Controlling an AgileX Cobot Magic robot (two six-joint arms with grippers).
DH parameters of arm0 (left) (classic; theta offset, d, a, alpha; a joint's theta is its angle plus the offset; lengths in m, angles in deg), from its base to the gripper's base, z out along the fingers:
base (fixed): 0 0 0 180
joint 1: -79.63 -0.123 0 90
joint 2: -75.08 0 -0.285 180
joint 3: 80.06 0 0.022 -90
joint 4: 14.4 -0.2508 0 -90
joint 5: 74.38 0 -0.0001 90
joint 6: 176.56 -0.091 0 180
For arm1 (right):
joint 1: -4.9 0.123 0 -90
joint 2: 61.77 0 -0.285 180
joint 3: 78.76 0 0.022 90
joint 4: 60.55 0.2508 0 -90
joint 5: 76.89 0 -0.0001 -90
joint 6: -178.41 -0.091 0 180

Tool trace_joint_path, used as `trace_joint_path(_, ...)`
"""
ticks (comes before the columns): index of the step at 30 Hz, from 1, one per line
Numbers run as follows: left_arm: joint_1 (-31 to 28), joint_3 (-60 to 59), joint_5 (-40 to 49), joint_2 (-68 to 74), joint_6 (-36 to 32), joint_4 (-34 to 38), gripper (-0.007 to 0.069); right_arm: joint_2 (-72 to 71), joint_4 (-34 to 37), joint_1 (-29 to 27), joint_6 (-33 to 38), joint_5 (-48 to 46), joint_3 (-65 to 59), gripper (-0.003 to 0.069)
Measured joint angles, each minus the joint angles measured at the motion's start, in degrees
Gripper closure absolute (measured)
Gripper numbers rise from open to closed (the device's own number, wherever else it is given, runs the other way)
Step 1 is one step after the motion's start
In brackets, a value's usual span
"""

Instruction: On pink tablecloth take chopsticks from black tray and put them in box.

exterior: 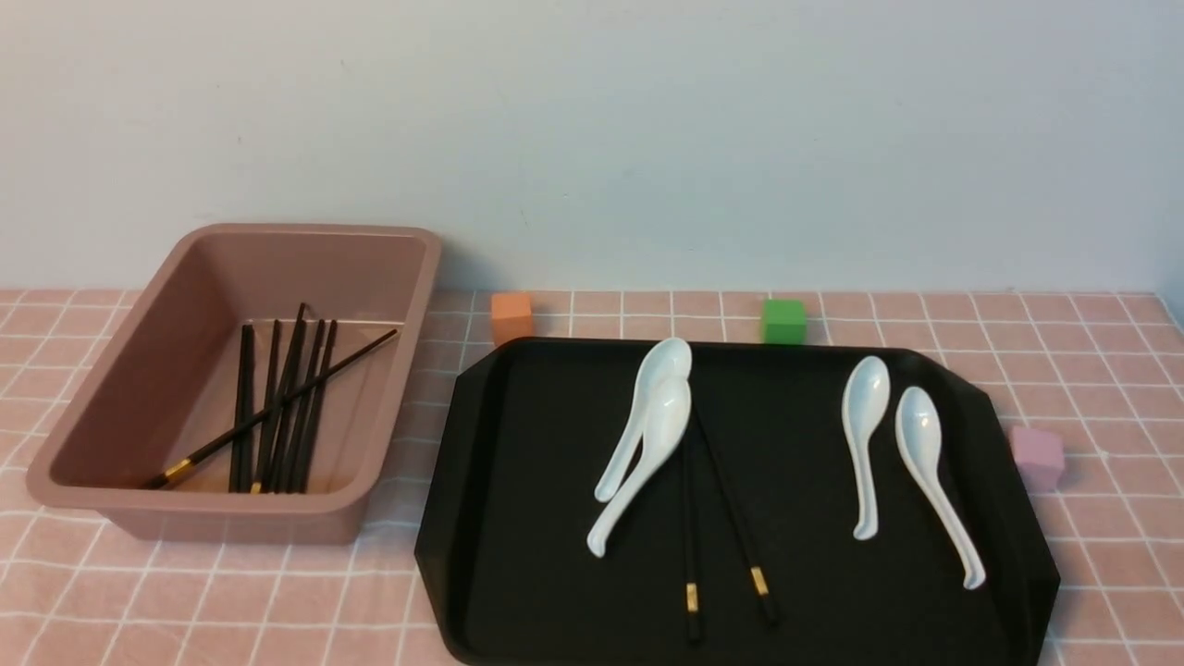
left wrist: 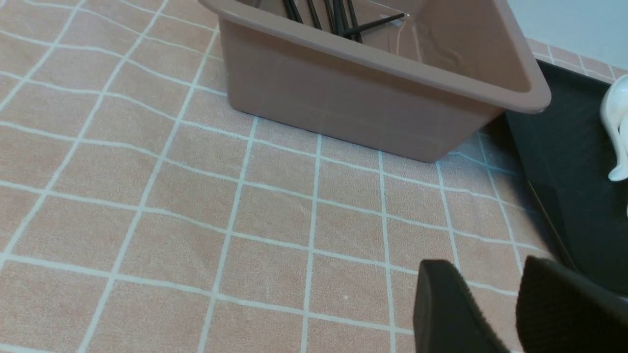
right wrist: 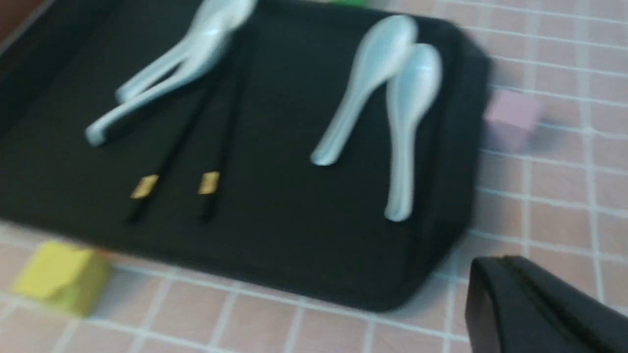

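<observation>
Two black chopsticks with gold bands lie on the black tray, partly under a pair of white spoons. They also show, blurred, in the right wrist view. Several more chopsticks lie in the brownish-pink box at the left. Neither gripper shows in the front view. My left gripper is open and empty over the pink tablecloth, in front of the box. My right gripper is shut and empty over the cloth, off the tray's near right corner.
Two more white spoons lie on the tray's right side. Small cubes stand on the cloth: orange and green behind the tray, pink to its right, and yellow at its near edge.
</observation>
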State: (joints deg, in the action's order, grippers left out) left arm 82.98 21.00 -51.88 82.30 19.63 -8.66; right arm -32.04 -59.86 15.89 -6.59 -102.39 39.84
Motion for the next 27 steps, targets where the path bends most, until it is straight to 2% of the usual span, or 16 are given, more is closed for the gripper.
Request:
trace_joint_path(4,0.0,0.0,0.0,0.0,0.0,0.0,0.0386,-9.21,0.2,-4.49,0.04,5.95,-10.86,0.0673)
trace_joint_path(7,0.0,0.0,0.0,0.0,0.0,0.0,0.0386,-16.47,0.61,-6.34,0.04,6.91,-16.3,0.0673)
trace_joint_path(11,0.0,0.0,0.0,0.0,0.0,0.0,0.0386,-22.15,0.87,-6.48,0.04,4.24,-16.91,0.0673)
trace_joint_path(27,0.0,0.0,0.0,0.0,0.0,0.0,0.0386,-22.48,0.87,-6.48,0.04,3.26,-16.69,0.0673)
